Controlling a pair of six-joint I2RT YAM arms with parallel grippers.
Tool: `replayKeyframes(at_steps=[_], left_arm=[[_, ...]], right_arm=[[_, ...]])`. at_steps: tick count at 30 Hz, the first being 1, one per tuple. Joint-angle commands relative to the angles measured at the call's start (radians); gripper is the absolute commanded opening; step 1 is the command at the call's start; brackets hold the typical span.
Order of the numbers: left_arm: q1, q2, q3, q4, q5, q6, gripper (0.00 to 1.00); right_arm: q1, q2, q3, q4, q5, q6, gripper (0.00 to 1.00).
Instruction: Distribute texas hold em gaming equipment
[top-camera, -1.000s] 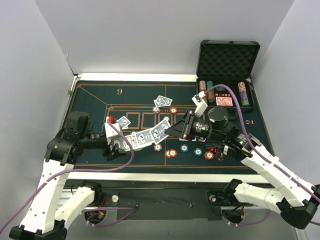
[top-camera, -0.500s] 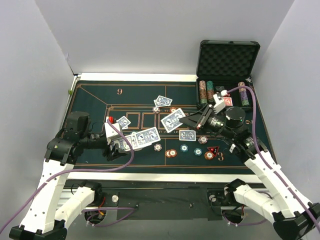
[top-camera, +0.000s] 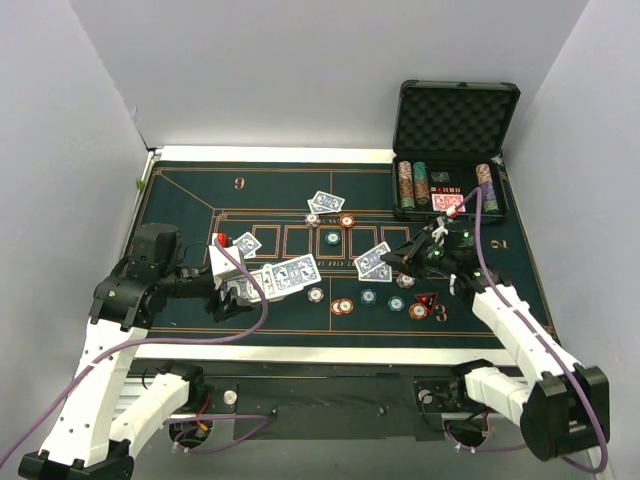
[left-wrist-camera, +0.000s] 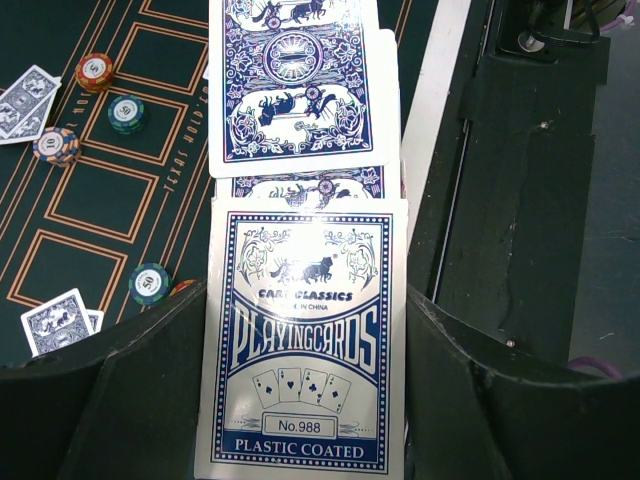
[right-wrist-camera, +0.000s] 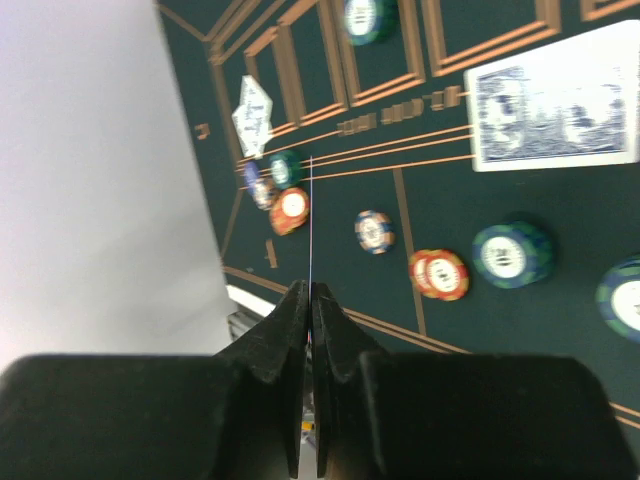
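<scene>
My left gripper (top-camera: 228, 296) is shut on a card box with blue-backed cards (top-camera: 283, 276) fanned out of its end, held low over the near-left of the green felt. In the left wrist view the box sits between my fingers (left-wrist-camera: 130, 395). My right gripper (top-camera: 397, 262) is shut on one blue-backed card (top-camera: 371, 258), just above another card lying on the felt. In the right wrist view that card shows edge-on as a thin line (right-wrist-camera: 311, 220) above the closed gripper (right-wrist-camera: 310, 300); the lying card (right-wrist-camera: 555, 100) is at upper right. Poker chips (top-camera: 342, 306) lie in a row near the front.
The open black case (top-camera: 457, 120) stands at the back right with chip stacks and a red-backed deck (top-camera: 447, 203). More cards (top-camera: 325, 201) and chips (top-camera: 346, 221) lie mid-table. A red triangle marker (top-camera: 428, 299) is near my right arm. White walls close in both sides.
My right gripper has carried one card from beside the fan to the right and lowered it over the card lying near the right-hand chips. The left arm has not moved.
</scene>
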Motion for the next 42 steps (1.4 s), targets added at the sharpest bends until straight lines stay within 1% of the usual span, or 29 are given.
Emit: replayKeyframes(at_steps=[1,5,9,19,23,26,27,28,29,30,31,33,35,36,38,41,42], left_arm=[[0.006,-0.007,0.035,0.036,0.039,0.007,0.3],[0.006,-0.004,0.044,0.032,0.039,0.009,0.3],[0.007,-0.004,0.052,0.025,0.033,0.012,0.3],[0.007,-0.004,0.056,0.025,0.037,0.01,0.3],[0.007,-0.008,0.056,0.019,0.034,0.013,0.3],[0.007,-0.013,0.053,0.018,0.033,0.015,0.3],[0.006,-0.013,0.053,0.018,0.033,0.015,0.3],[0.007,-0.013,0.053,0.018,0.034,0.015,0.3],[0.007,-0.011,0.053,0.016,0.034,0.016,0.3],[0.007,-0.013,0.052,0.016,0.033,0.016,0.3],[0.007,-0.011,0.052,0.016,0.036,0.016,0.3],[0.007,-0.013,0.052,0.016,0.036,0.016,0.3],[0.007,-0.014,0.053,0.016,0.036,0.015,0.3],[0.007,-0.014,0.055,0.016,0.037,0.012,0.3],[0.006,-0.014,0.055,0.016,0.037,0.013,0.3],[0.007,-0.017,0.05,0.016,0.039,0.01,0.3],[0.007,-0.017,0.048,0.016,0.039,0.01,0.3]], right_arm=[[-0.016,0.108,-0.014,0.024,0.073,-0.116,0.0],[-0.02,0.243,0.001,0.038,0.132,-0.175,0.0],[-0.025,0.367,0.027,0.065,0.154,-0.21,0.0],[-0.027,0.481,0.091,0.105,0.185,-0.23,0.0],[-0.022,0.493,0.127,0.037,0.215,-0.262,0.0],[-0.013,0.489,0.15,-0.064,0.257,-0.293,0.07],[-0.01,0.477,0.154,-0.085,0.267,-0.305,0.12],[-0.005,0.469,0.154,-0.106,0.286,-0.31,0.15],[-0.002,0.457,0.157,-0.117,0.291,-0.317,0.24],[0.003,0.45,0.159,-0.134,0.298,-0.321,0.28],[0.003,0.437,0.165,-0.141,0.306,-0.325,0.35],[0.009,0.418,0.18,-0.172,0.33,-0.328,0.41],[0.018,0.389,0.202,-0.206,0.367,-0.333,0.44],[0.025,0.378,0.208,-0.232,0.384,-0.336,0.48],[0.041,0.342,0.237,-0.273,0.427,-0.342,0.5],[0.078,0.26,0.271,-0.292,0.426,-0.318,0.52],[0.09,0.227,0.295,-0.298,0.423,-0.302,0.55]])
